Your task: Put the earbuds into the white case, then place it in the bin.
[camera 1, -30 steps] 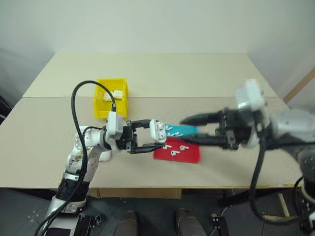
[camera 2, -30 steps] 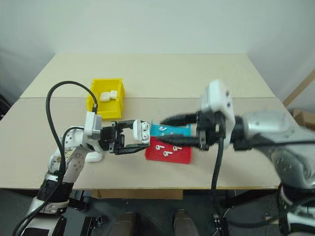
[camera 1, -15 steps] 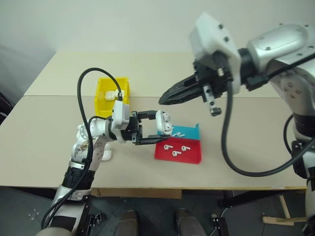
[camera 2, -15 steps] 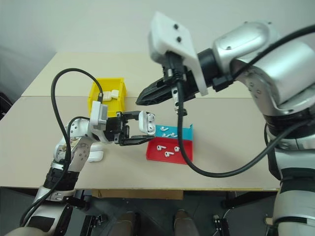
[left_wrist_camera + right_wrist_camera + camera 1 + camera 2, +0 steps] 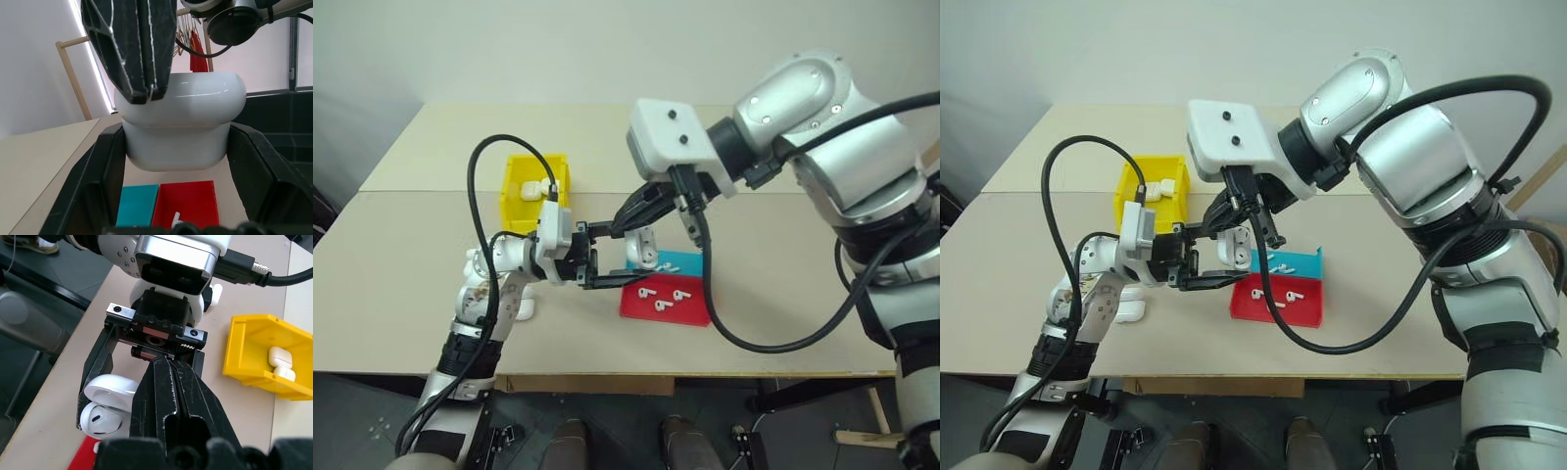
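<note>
A: Where is the white case (image 5: 639,249), and what holds it?

B: The left gripper (image 5: 619,257) pinches it between its two black fingers, above the table (image 5: 783,255) and by the left end of the blue tray (image 5: 685,262). Its lid stands open.

A: And the right gripper (image 5: 628,217)?

B: Its fingers are pressed together into one point, tip just above the open case. No earbud sits between them.

A: The remaining items?

B: Loose earbuds (image 5: 664,303) lie in the red tray (image 5: 690,313). The bin (image 5: 517,201), well behind the left arm, contains white cases. Another case (image 5: 1128,309) rests on the table beside that arm.
</note>
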